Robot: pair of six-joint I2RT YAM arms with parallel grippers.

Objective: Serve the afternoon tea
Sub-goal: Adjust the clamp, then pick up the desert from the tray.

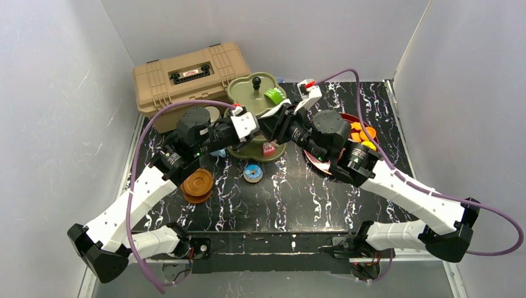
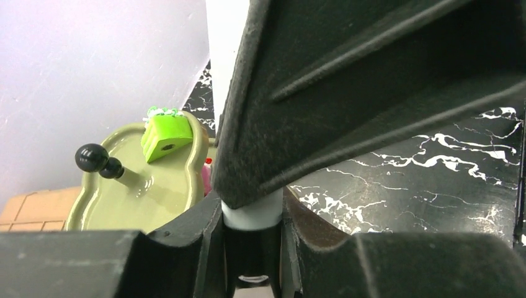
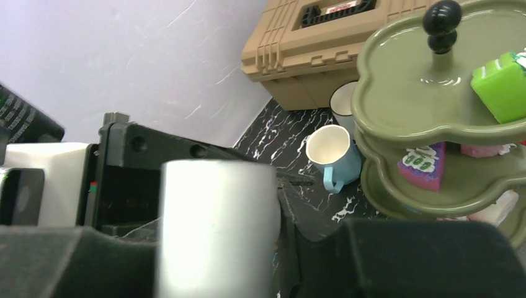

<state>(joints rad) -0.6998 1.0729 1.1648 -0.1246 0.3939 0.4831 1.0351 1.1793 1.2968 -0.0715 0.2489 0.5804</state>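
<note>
Over the marbled table [image 1: 298,198], the slim white cylinder [image 3: 217,205] is clamped by the left gripper [image 2: 251,242], straddled by the right gripper [image 3: 217,254], hold unclear.

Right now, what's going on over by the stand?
Both arms meet beside the olive-green stand with a slim white cylinder between them. The left gripper is clamped on it; the right gripper flanks it too, grip unclear. It looks like a handover. A green cake sits on the top tier, and a light-blue mug stands on the table beside the stand.
</note>
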